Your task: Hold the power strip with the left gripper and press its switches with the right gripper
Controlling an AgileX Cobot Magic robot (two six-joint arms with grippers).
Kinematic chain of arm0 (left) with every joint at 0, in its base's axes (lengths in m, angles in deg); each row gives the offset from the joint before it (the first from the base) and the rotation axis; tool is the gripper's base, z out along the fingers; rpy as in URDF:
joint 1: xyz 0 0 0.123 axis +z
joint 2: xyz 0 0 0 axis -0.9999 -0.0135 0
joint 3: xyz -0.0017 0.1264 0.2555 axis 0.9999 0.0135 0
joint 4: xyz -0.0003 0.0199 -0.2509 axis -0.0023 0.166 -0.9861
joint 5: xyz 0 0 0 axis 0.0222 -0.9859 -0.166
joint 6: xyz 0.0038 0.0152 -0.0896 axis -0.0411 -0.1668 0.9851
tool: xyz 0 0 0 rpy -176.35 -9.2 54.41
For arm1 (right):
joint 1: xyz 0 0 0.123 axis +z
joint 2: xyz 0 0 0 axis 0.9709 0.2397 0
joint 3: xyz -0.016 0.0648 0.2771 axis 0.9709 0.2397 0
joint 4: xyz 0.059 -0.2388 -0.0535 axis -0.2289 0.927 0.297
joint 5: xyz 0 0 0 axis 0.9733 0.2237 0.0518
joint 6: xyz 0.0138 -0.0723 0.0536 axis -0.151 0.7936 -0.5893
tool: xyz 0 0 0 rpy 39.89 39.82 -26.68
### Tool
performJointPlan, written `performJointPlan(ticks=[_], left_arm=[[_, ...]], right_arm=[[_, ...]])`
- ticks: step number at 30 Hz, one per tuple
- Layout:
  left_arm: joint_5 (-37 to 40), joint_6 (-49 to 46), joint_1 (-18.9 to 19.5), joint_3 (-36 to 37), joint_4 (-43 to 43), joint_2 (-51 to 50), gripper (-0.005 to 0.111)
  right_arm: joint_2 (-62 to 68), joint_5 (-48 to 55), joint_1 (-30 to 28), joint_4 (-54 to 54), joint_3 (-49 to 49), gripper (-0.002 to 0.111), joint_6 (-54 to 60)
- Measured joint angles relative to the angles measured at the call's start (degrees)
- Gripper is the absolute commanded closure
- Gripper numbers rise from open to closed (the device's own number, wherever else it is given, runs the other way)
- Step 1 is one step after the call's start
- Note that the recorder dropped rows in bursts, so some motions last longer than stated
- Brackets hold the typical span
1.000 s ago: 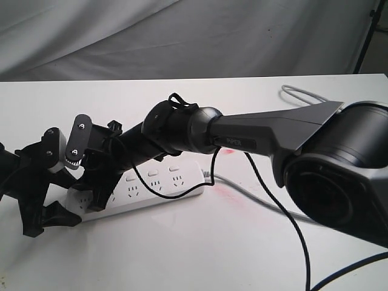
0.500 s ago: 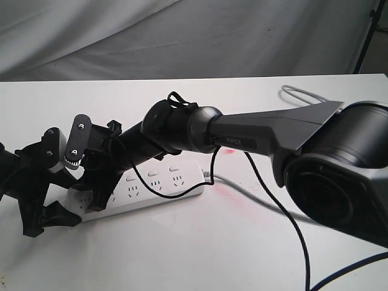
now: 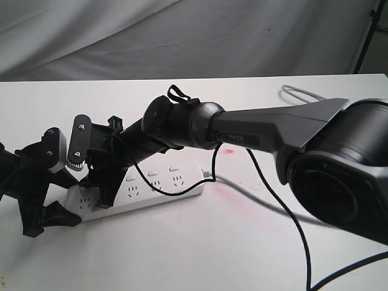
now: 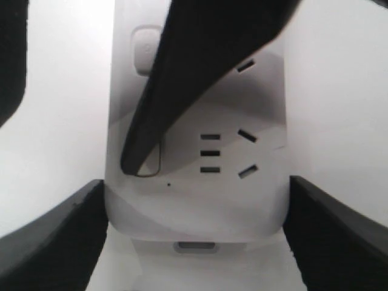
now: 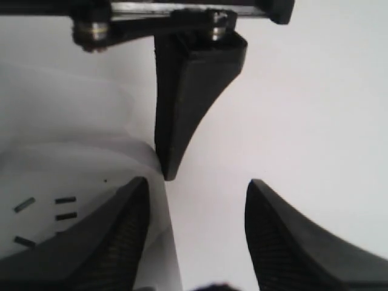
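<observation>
The white power strip (image 3: 163, 185) lies on the white table (image 3: 182, 242), its grey cord (image 3: 254, 195) trailing right. My left gripper (image 3: 68, 209) is shut on the strip's left end; in the left wrist view the two black fingers (image 4: 54, 236) press the sides of the power strip (image 4: 194, 200). My right gripper (image 3: 104, 193), on the "PiPER" arm (image 3: 267, 130), is open. One of its fingers (image 4: 182, 85) rests its tip on the end switch (image 4: 145, 163); the neighbouring switch (image 4: 145, 51) is free. In the right wrist view the right gripper (image 5: 197, 182) straddles the strip's edge (image 5: 151, 182).
A loop of grey cord (image 3: 300, 92) lies at the back right. The right arm's black cable (image 3: 285, 212) hangs over the table. A pink stain (image 3: 229, 151) marks the table beside the strip. Grey cloth (image 3: 182, 36) hangs behind.
The right arm has tilted and its gripper has shifted slightly along the strip's left end, fingers slightly higher. The left gripper and the strip stayed still.
</observation>
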Motion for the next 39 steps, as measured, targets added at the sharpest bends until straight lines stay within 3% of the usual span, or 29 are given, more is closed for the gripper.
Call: performJointPlan(ticks=[28, 39], left_arm=[[0.0, 0.0, 0.0, 0.0, 0.0, 0.0, 0.04], [0.0, 0.0, 0.0, 0.0, 0.0, 0.0, 0.04]], right_arm=[[-5.23, 6.21, 0.0, -0.9, 0.81, 0.061, -1.33], [-6.74, 6.39, -3.19, 1.81, 2.15, 0.061, -3.01]])
